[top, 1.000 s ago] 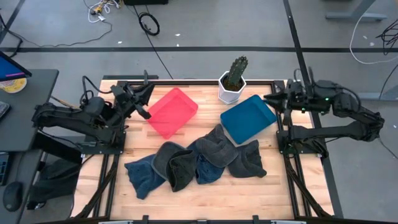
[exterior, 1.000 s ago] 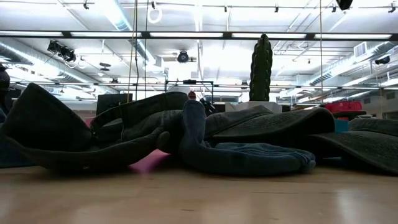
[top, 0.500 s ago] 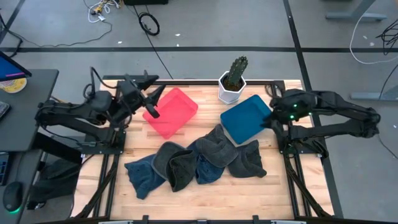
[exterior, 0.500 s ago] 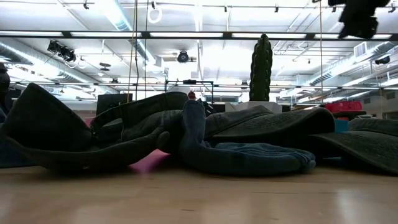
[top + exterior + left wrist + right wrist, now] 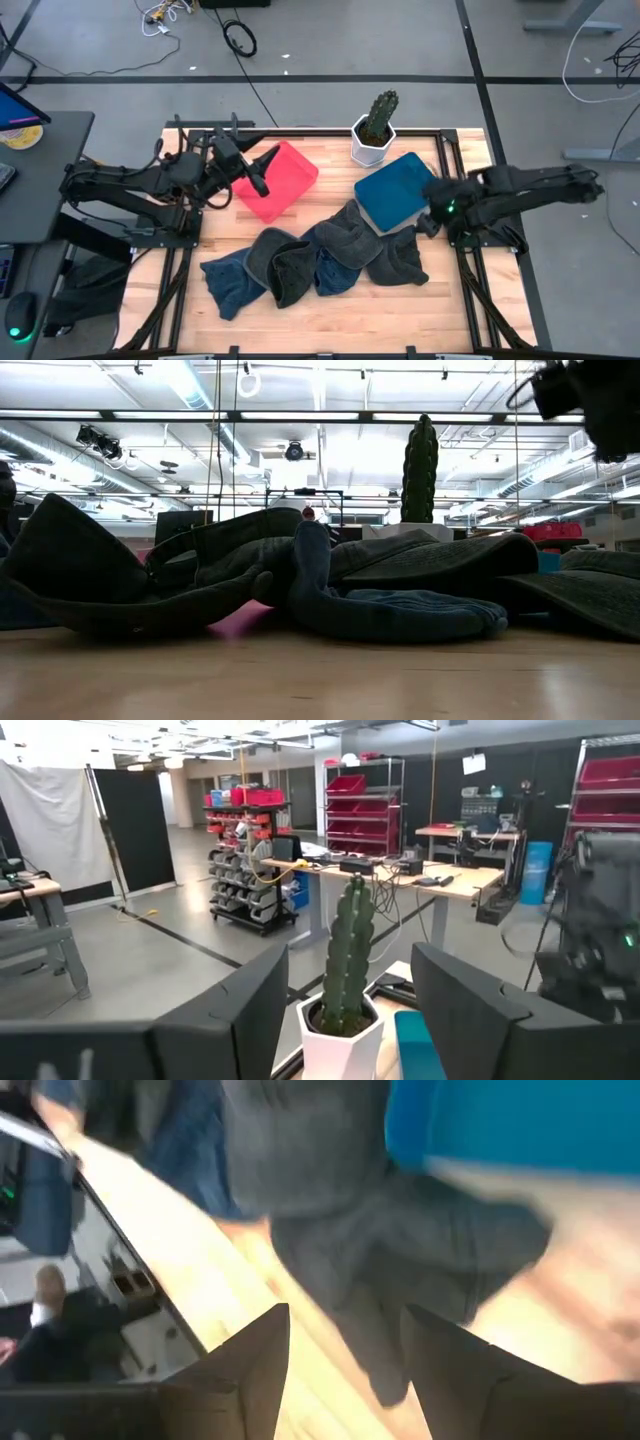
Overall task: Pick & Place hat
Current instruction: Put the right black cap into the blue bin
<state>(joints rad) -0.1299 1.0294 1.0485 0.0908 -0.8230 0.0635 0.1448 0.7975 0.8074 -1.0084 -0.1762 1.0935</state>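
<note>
Several dark grey and blue hats lie in an overlapping heap along the table's near middle, and they fill the low view as hats. The rightmost grey hat rests flat on the wood just near of the blue tray. My right gripper hangs open above the tray's near right corner, tipped down; its wrist view shows that grey hat beyond the open gripper. My left gripper is open over the red tray, level, pointing at the cactus.
A potted cactus in a white pot stands at the far edge between the two trays. Bare wood lies near of the hats and at the table's right side. The right arm shows at the low view's top right.
My right gripper has swung from the table's far right corner toward the near edge and down, tipping its fingers down toward the grey hat beside the blue tray. My left gripper has moved toward the table's right, out over the red tray. The hats have stayed put.
</note>
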